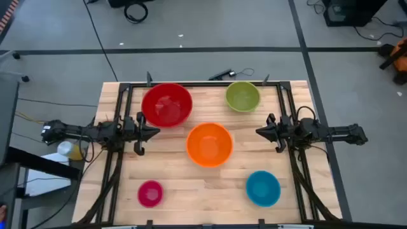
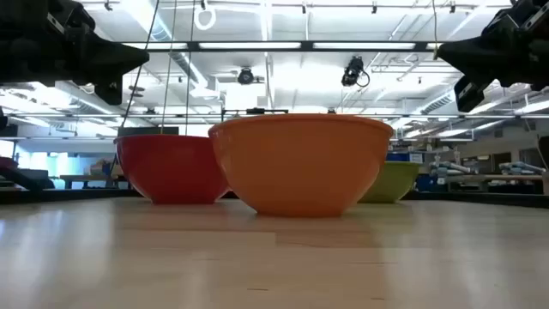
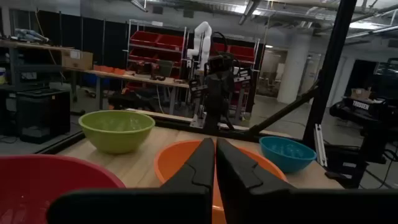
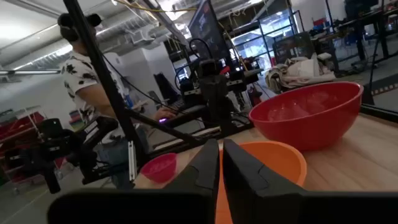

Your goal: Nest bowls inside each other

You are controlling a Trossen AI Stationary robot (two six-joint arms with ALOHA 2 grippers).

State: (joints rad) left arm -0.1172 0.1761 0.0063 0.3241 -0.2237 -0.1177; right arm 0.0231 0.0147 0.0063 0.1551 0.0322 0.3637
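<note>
- Dark fingers of the left gripper (image 1: 154, 132) are pressed together with nothing between them; it hangs above the table's left side, its tips pointing toward the middle, just beside the red bowl.
- Dark fingers of the right gripper (image 1: 259, 131) are likewise clenched on nothing; it hangs above the right side, facing the left one, with the orange bowl lying between the two.
- Between the grippers, near the table's middle, sits the round orange plastic bowl (image 1: 209, 144), upright and empty.
- Just beyond the left gripper, toward the far edge, stands the round red plastic bowl (image 1: 166, 104), the widest of the set, close to the orange one but not clearly touching it.
- Near the far edge on the right arm's side sits the round yellow-green plastic bowl (image 1: 243, 96).
- Toward the near edge on the right arm's side sits the round blue plastic bowl (image 1: 263, 188); on the left arm's side, the small round magenta-pink plastic bowl (image 1: 150, 193).
- All five bowls stand apart on the pale wooden table (image 1: 178, 184); none is inside another.
- A person in a patterned shirt (image 4: 84, 74) stands beyond the table, seen from the right wrist view.
- My reading: nesting has not begun, and both arms are poised for a first pick.
- The next move, I would judge, calls for one gripper to part its fingers, descend on a rim, most likely the orange bowl's, and carry it into the red bowl.
</note>
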